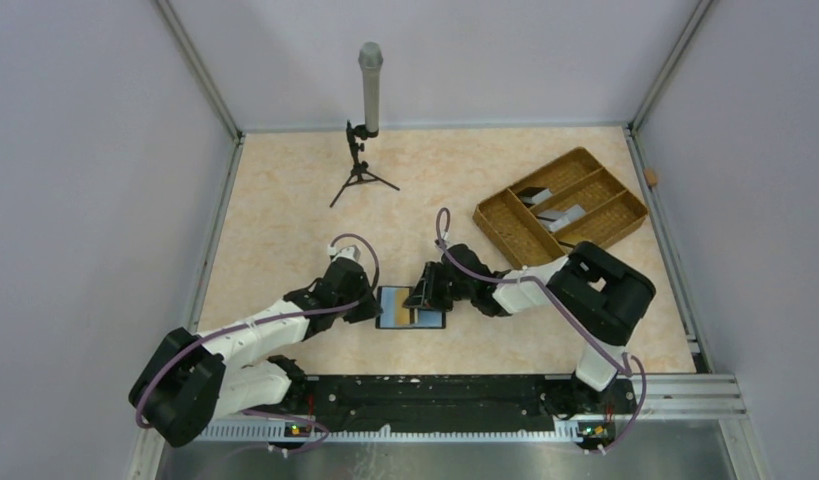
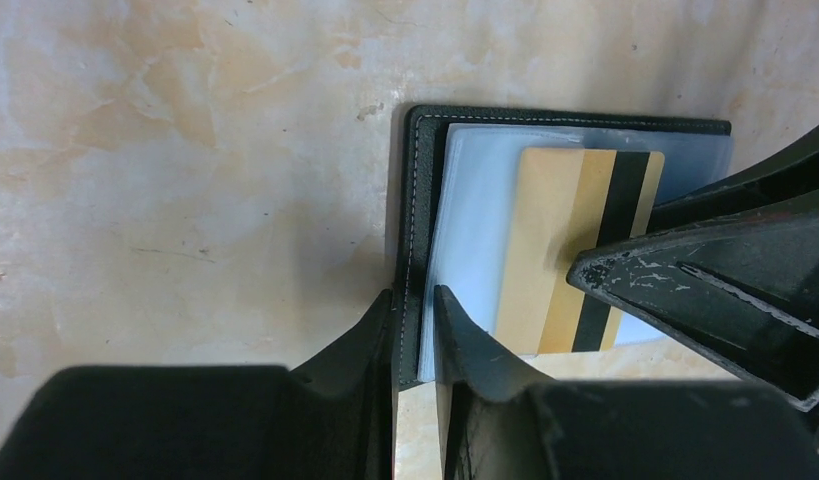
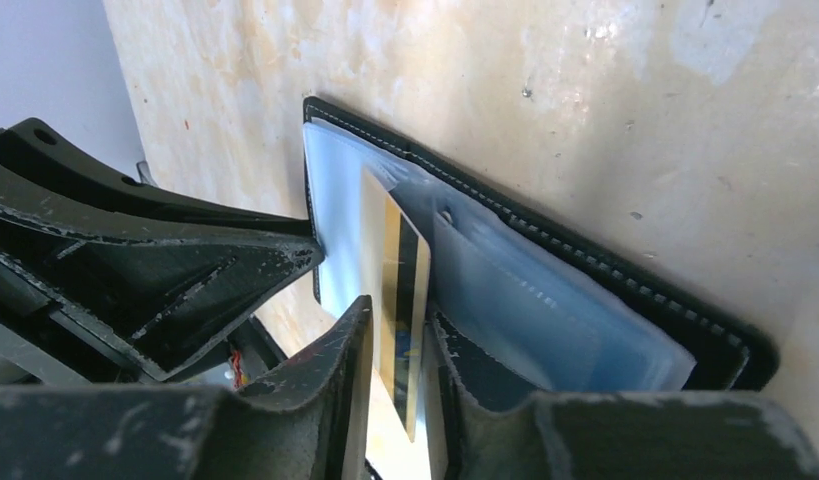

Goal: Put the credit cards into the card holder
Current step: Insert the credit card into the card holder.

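The card holder (image 1: pixel 388 308) lies open and flat on the table between both arms, black with pale blue clear sleeves (image 2: pixel 485 190). My left gripper (image 2: pixel 413 292) is shut on its left edge (image 2: pixel 421 200), pinning the leather and the sleeves. A gold credit card (image 2: pixel 575 250) with a black stripe sits partly inside a sleeve. My right gripper (image 3: pixel 398 312) straddles the card's (image 3: pixel 400 280) outer end, jaws slightly apart, with a gap showing on the left side. More credit cards (image 1: pixel 562 214) lie in the brown tray.
The brown woven divided tray (image 1: pixel 505 225) stands at the back right, beyond the right arm. A microphone on a small tripod (image 1: pixel 365 130) stands at the back centre. The two grippers' fingers are close together over the card holder (image 3: pixel 635 290).
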Available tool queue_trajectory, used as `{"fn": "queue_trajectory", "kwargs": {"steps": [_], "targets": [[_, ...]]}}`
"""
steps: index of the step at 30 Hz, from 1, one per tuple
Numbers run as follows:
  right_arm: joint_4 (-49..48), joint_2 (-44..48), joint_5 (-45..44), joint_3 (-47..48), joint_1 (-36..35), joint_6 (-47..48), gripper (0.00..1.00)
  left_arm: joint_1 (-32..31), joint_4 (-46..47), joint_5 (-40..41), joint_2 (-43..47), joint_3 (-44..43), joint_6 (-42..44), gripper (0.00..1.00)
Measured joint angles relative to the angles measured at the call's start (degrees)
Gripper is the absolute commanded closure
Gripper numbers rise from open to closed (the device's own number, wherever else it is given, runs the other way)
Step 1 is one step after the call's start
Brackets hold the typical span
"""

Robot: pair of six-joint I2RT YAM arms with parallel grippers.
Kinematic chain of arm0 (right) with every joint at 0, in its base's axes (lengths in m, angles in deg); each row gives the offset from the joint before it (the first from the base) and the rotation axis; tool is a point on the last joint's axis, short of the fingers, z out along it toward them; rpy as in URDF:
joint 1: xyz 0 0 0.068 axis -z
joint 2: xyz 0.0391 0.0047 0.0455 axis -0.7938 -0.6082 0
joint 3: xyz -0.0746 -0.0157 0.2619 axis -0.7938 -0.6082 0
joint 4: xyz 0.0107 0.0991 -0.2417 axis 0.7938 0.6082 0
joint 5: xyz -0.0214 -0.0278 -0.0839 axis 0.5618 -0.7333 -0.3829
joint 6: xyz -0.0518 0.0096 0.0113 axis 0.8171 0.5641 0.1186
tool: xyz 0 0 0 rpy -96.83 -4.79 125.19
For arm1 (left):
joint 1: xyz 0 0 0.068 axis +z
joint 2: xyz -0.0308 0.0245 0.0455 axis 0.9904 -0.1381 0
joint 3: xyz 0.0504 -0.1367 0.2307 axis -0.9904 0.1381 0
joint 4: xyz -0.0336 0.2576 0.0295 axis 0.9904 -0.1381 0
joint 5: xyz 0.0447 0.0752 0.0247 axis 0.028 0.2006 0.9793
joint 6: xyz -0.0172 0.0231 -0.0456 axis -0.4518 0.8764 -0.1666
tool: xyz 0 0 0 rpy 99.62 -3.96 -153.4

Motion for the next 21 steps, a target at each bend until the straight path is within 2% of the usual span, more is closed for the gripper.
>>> {"fn": "queue_trajectory", "kwargs": {"steps": [9, 16, 21], "targets": [[14.49, 3.89, -6.51, 5.11, -0.72, 6.91, 0.57, -0.17, 2.03, -4.11, -1.03, 0.37, -1.18, 0.78], [24.22, 6.86, -11.19, 7.63, -0.96, 12.33, 0.42, -0.22, 2.29, -5.77, -1.11, 0.42, -1.42, 0.71], [29.7, 8.76, -13.27, 8.61, -0.98, 16.13, 0.37, -0.28, 2.12, -6.47, -0.61, 0.42, -1.53, 0.66]]}}
